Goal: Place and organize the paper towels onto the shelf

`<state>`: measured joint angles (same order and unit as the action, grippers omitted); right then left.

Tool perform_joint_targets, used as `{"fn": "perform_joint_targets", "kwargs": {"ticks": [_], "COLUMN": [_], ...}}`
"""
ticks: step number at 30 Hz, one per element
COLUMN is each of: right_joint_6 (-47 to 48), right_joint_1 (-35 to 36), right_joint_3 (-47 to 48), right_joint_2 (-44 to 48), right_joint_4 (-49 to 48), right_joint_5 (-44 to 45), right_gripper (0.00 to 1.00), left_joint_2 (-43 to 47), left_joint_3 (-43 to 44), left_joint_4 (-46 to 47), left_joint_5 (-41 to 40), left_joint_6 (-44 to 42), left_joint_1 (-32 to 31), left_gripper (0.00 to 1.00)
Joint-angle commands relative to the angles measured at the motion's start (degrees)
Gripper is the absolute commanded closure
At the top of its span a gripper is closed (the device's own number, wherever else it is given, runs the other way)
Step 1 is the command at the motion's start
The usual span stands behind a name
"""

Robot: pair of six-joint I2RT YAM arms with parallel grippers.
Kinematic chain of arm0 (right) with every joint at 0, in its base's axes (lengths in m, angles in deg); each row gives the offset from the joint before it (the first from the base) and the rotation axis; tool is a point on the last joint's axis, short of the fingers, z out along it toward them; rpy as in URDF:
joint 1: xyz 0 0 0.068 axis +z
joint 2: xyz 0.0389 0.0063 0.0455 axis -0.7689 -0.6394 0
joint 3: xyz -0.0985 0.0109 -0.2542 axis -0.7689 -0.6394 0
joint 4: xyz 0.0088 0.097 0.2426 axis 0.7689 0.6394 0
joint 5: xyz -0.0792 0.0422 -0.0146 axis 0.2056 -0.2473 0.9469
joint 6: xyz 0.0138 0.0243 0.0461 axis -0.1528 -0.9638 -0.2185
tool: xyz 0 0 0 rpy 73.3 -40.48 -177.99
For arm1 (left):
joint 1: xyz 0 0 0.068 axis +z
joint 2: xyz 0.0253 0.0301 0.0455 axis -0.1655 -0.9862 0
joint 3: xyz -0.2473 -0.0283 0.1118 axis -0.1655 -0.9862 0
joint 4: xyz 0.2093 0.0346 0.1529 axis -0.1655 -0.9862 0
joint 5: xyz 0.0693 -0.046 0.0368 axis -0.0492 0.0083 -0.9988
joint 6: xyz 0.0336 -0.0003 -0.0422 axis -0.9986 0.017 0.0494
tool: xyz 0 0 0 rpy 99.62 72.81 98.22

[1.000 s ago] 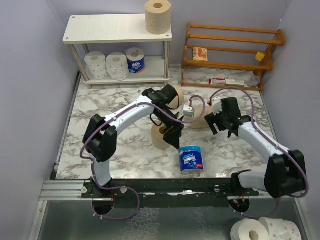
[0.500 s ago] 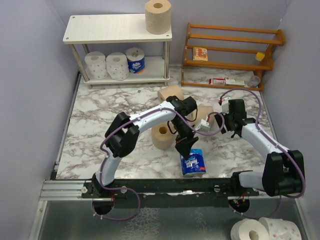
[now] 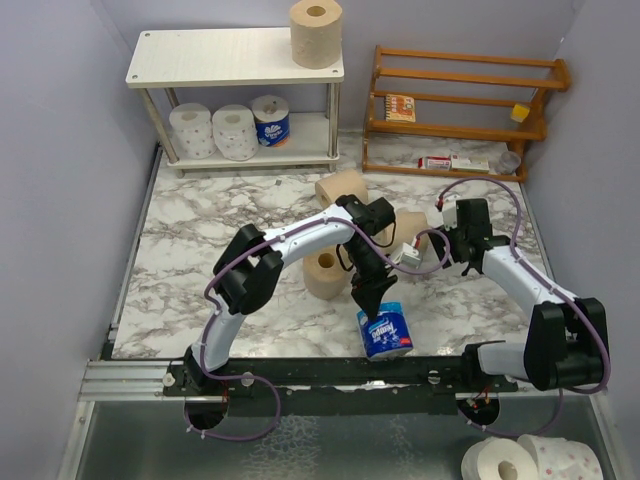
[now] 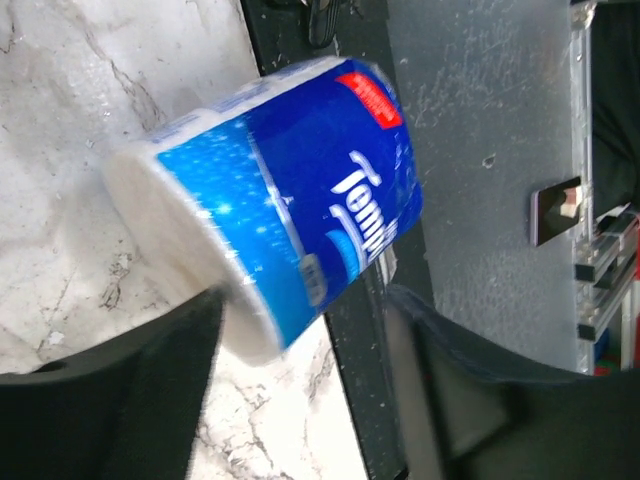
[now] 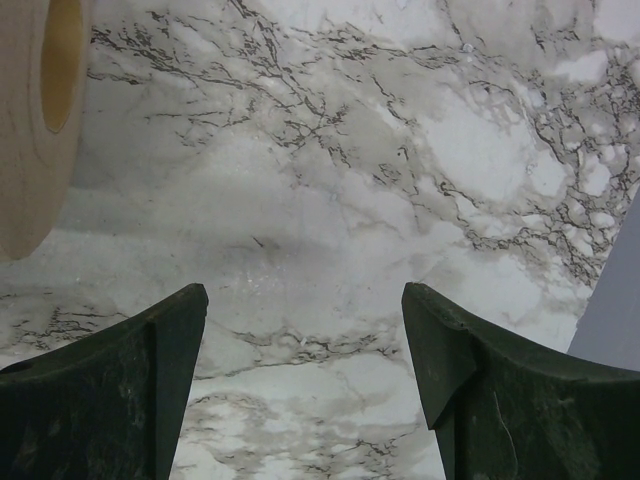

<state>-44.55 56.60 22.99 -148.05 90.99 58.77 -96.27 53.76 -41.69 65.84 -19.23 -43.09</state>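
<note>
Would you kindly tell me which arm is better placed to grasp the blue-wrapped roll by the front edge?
Left: the left gripper sits at the blue-wrapped roll, fingers either side; the right gripper hangs open over bare marble.

Shelf [image 3: 230, 55] stood at the table's [image 3: 200, 230] back left, one roll [image 3: 316, 33] on its top board's right end, three rolls [image 3: 235, 132] on the lower board, rack [image 3: 455, 130] to its right, three loose rolls [image 3: 322, 275] mid-table, another roll [image 3: 385, 332] by the near edge.

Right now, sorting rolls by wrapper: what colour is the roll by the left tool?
Roll: blue wrapper, white lettering, red patch; clearest in left wrist view.
</note>
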Motion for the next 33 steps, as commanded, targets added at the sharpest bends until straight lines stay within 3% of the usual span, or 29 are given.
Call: {"fn": "perform_joint_targets", "kwargs": {"ticks": [1,4,12,14,17,26,29,33], "right_joint_6": [-0.17,-0.16,-0.07,0.0,0.02,0.1,0.1,0.1], "right_joint_1": [0.05,0.05,0.06,0.07,0.03,0.07,0.07,0.07], "right_joint_3": [1.08,1.25,0.93,0.87,0.85,0.88,0.91,1.1], "right_joint_2": [-1.33,-1.54,-1.08,-0.96,-1.05,-1.83,-2.13,-2.47], "right_joint_4": [-0.19,-0.14,-0.42,-0.43,-0.53,-0.67,-0.54,-0.31], "right_joint_5": [-1.72,-1.41,-0.87,-0.93,-0.92,-0.97,-0.93,-1.38], "right_gripper": [0.21,0.21,0.21,0.21,0.21,0.21,0.21,0.21], "left_joint_2": [-1.11,-1.79,-2.92,-3.4,-4.16,-2.26,-1.73,4.27], "left_joint_3": [-0.83,-0.98,-0.45,-0.27,0.43,2.36,9.18,14.41], "left_joint_4": [-0.28,-0.28,-0.71,-0.96,-2.11,-7.25,-14.05,-14.34], "left_joint_5": [0.14,-0.7,1.54,1.99,2.67,2.05,-2.35,-13.18], "left_joint_6": [-1.39,-0.97,-1.02,-1.33,-1.99,-5.31,-6.76,-5.51], "left_joint_1": [-0.43,-0.4,-0.44,-0.45,-0.58,-0.75,-0.65,-0.2], "left_gripper": [0.43,0.48,0.49,0.63,1.0,1.0,1.0,1.0]}}
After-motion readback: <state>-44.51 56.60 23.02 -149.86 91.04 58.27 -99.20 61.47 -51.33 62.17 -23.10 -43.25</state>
